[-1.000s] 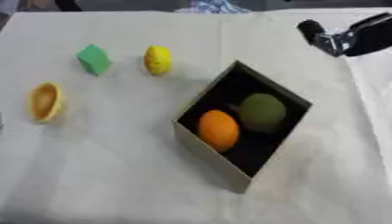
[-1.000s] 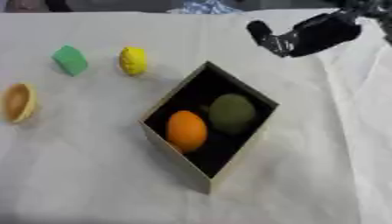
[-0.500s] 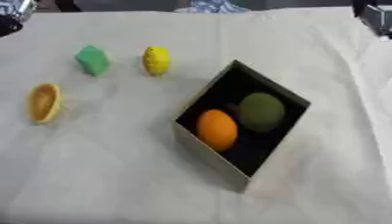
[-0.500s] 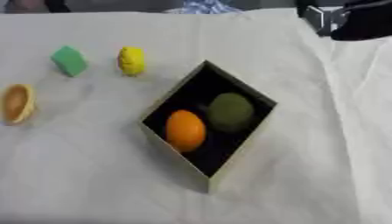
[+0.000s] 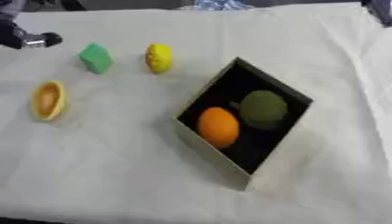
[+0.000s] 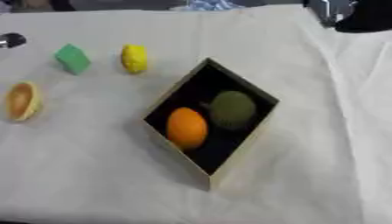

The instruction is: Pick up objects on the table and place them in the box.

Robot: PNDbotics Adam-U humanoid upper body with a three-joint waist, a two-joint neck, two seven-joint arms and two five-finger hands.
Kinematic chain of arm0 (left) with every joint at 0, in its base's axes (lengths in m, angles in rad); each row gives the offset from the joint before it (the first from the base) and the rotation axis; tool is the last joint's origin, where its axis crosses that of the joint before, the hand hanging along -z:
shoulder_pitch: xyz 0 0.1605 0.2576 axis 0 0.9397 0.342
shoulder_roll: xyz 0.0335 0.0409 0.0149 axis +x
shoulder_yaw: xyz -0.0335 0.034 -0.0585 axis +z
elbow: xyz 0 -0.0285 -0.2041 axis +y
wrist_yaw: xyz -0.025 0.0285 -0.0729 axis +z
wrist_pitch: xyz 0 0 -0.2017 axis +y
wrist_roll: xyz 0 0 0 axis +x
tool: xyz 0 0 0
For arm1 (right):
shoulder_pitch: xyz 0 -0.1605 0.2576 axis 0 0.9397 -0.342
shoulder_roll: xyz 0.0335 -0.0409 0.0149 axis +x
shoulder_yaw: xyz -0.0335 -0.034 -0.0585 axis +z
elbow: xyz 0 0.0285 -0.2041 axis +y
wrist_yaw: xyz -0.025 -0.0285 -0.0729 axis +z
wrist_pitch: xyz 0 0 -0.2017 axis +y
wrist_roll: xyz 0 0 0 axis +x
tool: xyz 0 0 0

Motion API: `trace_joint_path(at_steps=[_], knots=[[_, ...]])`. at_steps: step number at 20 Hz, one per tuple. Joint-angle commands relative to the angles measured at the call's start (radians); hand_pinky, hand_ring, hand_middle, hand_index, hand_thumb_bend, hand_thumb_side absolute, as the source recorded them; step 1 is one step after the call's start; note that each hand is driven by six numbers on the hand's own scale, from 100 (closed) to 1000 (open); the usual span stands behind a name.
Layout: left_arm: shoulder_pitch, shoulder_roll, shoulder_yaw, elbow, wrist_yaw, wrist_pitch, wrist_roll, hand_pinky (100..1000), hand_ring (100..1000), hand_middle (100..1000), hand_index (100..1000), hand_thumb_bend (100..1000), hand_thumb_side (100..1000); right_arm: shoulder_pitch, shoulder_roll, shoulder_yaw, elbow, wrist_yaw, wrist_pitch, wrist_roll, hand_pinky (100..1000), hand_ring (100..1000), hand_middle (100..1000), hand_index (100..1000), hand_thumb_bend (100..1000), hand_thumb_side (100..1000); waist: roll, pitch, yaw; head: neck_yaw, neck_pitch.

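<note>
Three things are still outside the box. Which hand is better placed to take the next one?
Probably the left hand: it is at the table's far left, beside the green block. The right hand is at the far right, beyond the box.

We saw the box [image 5: 269,168] holding an orange fruit [image 5: 218,127] beside a dark green one [image 5: 263,109]. Left of it lay a yellow piece [image 5: 159,57], a green block [image 5: 96,57] and an orange bowl-like piece [image 5: 47,100].

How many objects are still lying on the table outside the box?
3. A green block far left, a yellow lemon-shaped object just right of it, and an orange-yellow bowl-shaped piece nearer at the left edge. The black-lined box hides none that I can see.
</note>
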Motion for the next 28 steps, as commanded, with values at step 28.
trace_joint_path(at_steps=[28], knots=[[-0.109,-0.122,-0.034,0.363,-0.225,-0.093,-0.133,829,811,771,883,589,429,0.004,-0.01,-0.022,-0.003,-0.012,0.008,-0.023,894,891,691,805,100,312,-0.011,-0.016,-0.001,0.007,-0.017]])
